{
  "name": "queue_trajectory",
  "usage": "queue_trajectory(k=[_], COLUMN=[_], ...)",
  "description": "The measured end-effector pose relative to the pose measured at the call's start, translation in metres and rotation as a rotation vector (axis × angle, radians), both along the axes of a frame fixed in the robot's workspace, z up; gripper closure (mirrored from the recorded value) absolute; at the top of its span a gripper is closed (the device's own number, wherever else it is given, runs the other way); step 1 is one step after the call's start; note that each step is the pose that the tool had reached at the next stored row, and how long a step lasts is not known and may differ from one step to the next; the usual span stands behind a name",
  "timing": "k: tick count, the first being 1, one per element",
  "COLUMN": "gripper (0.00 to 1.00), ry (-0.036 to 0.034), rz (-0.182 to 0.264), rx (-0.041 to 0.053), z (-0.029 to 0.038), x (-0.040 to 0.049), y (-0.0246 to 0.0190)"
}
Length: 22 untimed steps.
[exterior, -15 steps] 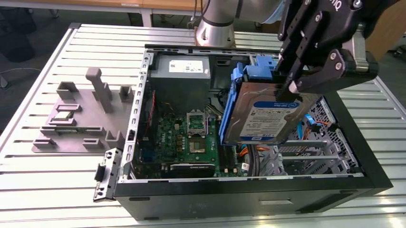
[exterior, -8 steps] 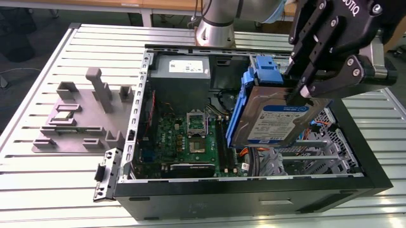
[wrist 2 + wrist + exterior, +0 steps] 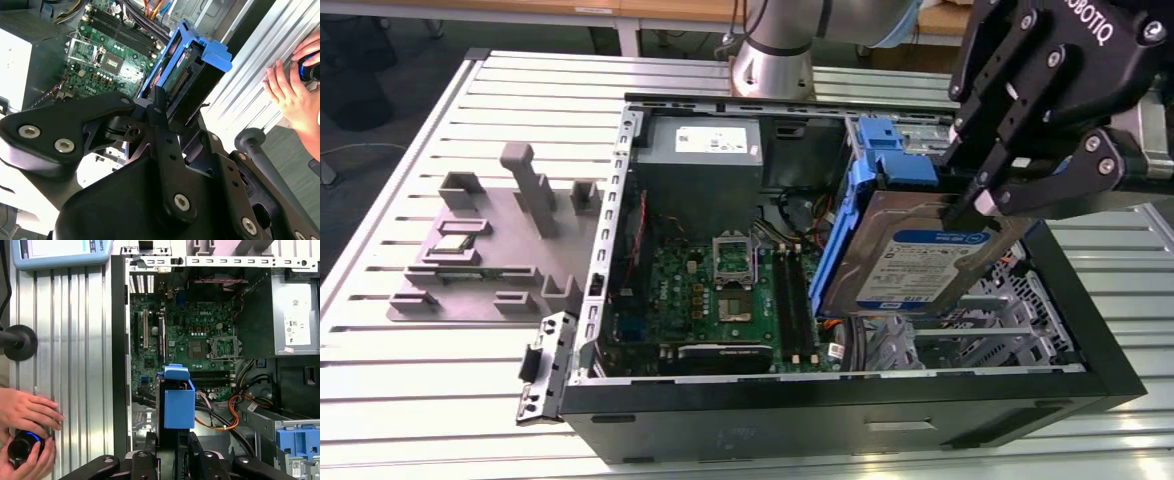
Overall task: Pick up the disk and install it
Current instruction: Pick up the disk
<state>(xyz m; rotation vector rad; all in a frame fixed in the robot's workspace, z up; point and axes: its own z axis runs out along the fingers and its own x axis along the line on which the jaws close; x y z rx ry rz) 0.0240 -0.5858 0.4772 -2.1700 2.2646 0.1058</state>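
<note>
The disk (image 3: 923,262) is up in the air above the open computer case (image 3: 854,405). It hangs tilted with its label face showing in the exterior view, and its blue bracket (image 3: 841,240) runs along the edge nearest the motherboard (image 3: 720,290). It is higher than the motherboard, on the exterior view's right of it. Its lower end hangs free above the case's metalwork.

The pincer (image 3: 981,205) is clamped narrow on the disk's upper edge, one finger on either side. The actual contact is hidden behind the black finger links.

In the first wrist view the disk (image 3: 178,402) comes edge-on, blue end toward the motherboard (image 3: 190,330). Its near end disappears between the fingers of the pincer (image 3: 175,452), which the frame cuts off. In the second wrist view the pincer (image 3: 176,112) blocks much of the disk (image 3: 197,70), and only the blue-framed far end pokes out.

Past the motherboard sits the grey power supply box (image 3: 700,145). Outside the case, well apart from the motherboard, a person's hand (image 3: 27,410) rests on the ribbed surface (image 3: 75,340). Next to it is a small dark round thing (image 3: 22,447) with a blue glow, half cut off and hard to identify.
</note>
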Motion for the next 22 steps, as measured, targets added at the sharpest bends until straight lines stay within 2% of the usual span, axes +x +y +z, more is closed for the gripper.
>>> queue_trajectory(k=[4, 9, 16, 22], gripper=[0.65, 0.65, 0.65, 0.65], ry=[0.0, 0.0, 0.0, 0.0], rz=[-0.002, -0.002, -0.002, -0.002], rx=[0.0, 0.0001, 0.0001, 0.0], z=[-0.0002, -0.0005, -0.0005, -0.0008], x=[0.0067, 0.0198, 0.0309, 0.0457], y=[-0.0002, -0.0002, -0.0003, -0.0003])
